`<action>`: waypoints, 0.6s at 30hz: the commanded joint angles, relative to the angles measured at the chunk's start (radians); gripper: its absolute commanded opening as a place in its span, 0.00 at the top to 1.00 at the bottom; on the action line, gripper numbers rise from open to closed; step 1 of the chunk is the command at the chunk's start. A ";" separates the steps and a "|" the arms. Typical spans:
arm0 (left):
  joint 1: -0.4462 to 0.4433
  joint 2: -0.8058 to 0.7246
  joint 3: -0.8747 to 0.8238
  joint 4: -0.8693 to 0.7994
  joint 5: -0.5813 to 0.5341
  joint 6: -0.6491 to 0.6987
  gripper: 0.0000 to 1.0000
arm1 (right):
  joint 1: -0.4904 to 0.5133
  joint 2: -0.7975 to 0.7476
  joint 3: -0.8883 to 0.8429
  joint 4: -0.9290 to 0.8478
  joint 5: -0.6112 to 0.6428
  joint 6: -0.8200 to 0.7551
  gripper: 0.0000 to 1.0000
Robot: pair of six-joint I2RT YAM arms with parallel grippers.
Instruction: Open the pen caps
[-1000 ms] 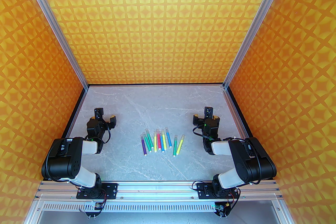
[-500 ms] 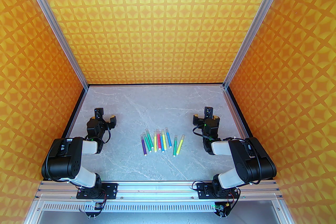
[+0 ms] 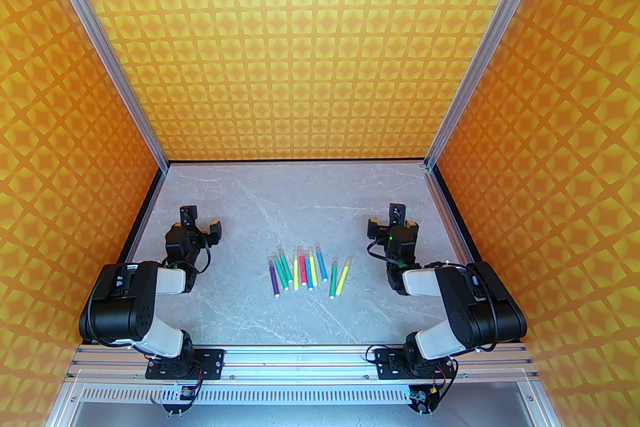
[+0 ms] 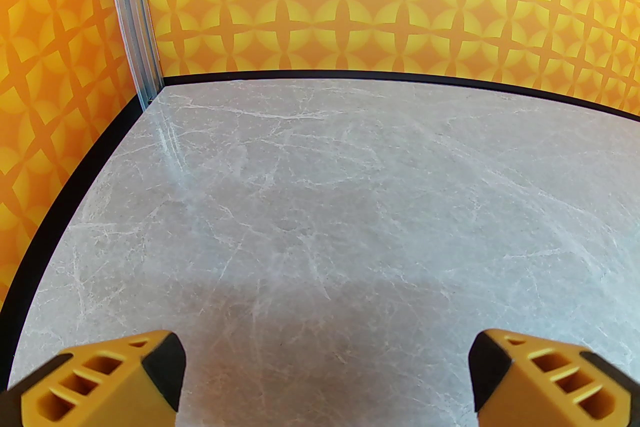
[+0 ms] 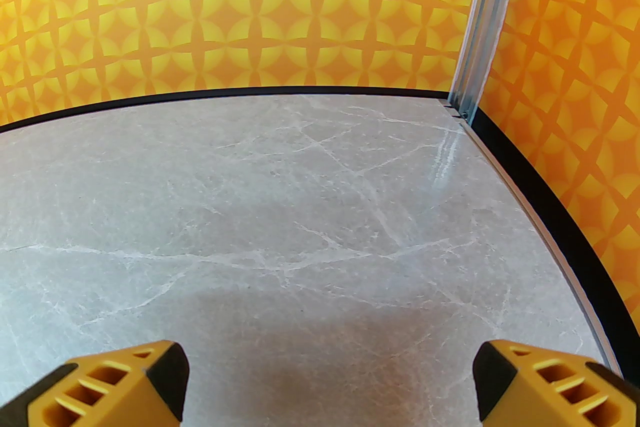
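- Top external view: the pen caps [image 3: 300, 250] are still sitting on the upper ends of the markers [image 3: 310, 272]. The markers are lying in a loose row at the centre of the worktop [image 3: 240, 315], their long axes running roughly top to bottom of the frame.
- The left end effector [image 3: 197, 222] is hanging left of the row and the right end effector [image 3: 392, 221] right of it, both wide open, empty and well apart from the markers. The right one is standing somewhat nearer, so the yellow marker at the row's right end is looking like its easier reach.
- Left wrist view: the left end effector [image 4: 325, 365] is spreading its yellow fingertips [image 4: 155, 360] over bare worktop [image 4: 320, 215].
- Right wrist view: the right end effector [image 5: 330, 365] is doing likewise.
- Against the earlier frames, nothing is differing: both arms and all markers are keeping their places.
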 commanded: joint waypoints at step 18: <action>-0.035 -0.300 0.210 -0.606 -0.016 -0.003 0.01 | 0.045 -0.268 0.373 -0.937 0.110 0.186 0.01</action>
